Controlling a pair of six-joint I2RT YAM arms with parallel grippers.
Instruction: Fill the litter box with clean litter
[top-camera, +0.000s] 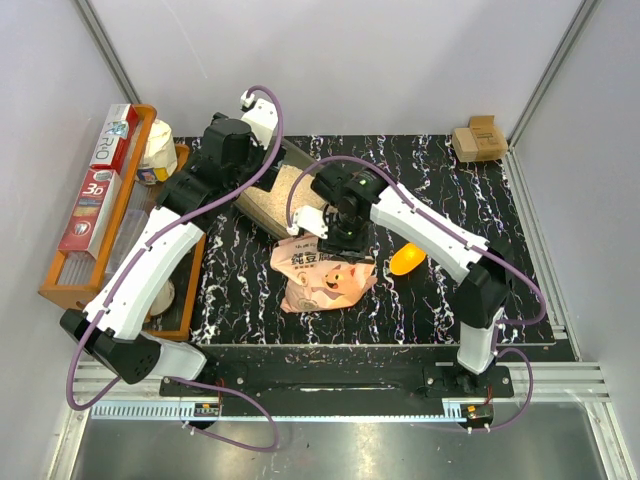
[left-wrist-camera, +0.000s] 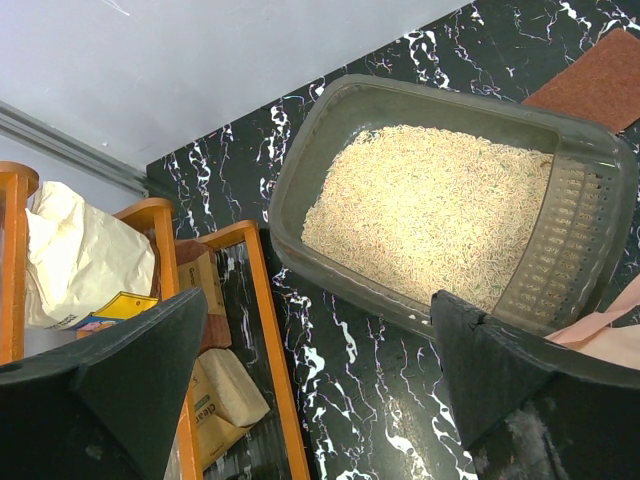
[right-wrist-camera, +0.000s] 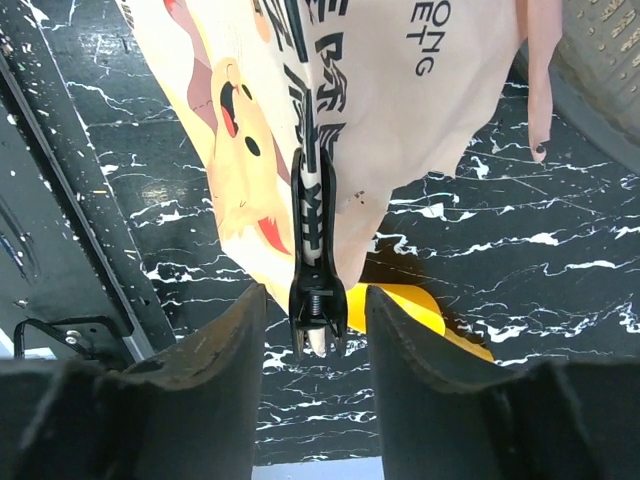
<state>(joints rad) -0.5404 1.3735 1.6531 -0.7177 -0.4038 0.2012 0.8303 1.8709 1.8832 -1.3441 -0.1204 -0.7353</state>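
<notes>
Crowding the litter box (left-wrist-camera: 420, 105): orange rack (left-wrist-camera: 265, 310), pink bag (top-camera: 325, 278), yellow scoop (top-camera: 405, 260).

Litter box (left-wrist-camera: 296, 190) corner behind jaws

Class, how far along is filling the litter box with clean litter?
Done: clean litter covers the litter box floor. In hand: nothing; the right gripper stands open around the black clip on the pink bag beside the box, the left gripper hovers open. Left: perhaps topping up or levelling.
</notes>
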